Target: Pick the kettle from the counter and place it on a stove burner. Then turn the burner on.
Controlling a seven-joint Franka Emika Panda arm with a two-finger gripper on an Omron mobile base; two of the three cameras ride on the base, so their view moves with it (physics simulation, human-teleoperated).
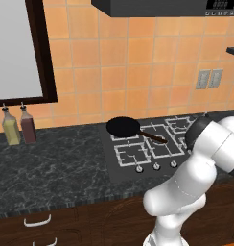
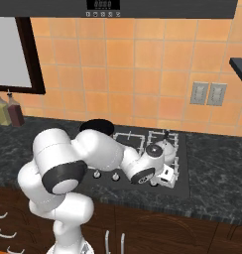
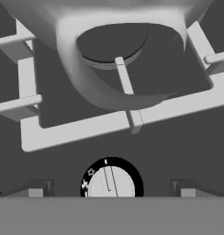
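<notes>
At the front edge of the stove (image 2: 180, 184), the gripper (image 3: 111, 195) hangs low over a round burner knob (image 3: 111, 182), its two dark fingertips (image 3: 36, 190) standing apart on either side of the dial without touching it, so the jaws are spread and hold nothing. The knob is white with a black ring, a thin marker line and small star marks on its left. Just beyond it in the hand view runs the pale front bar of a burner grate (image 3: 127, 120), and above that bar looms the rounded silvery form of the kettle (image 3: 91, 75), resting on the grate over the dark burner cap (image 3: 114, 43).

In the right base view the kettle (image 2: 165, 146) sits on the front right burner, its thin handle arching above it, partly behind the arm's wrist. A black frying pan (image 1: 123, 127) lies on the rear left burner, handle pointing right. Several knobs (image 1: 156, 166) line the stove front. Two glass bottles (image 1: 19, 126) stand far left on the black marbled counter (image 1: 56, 168), well apart from the stove.
</notes>
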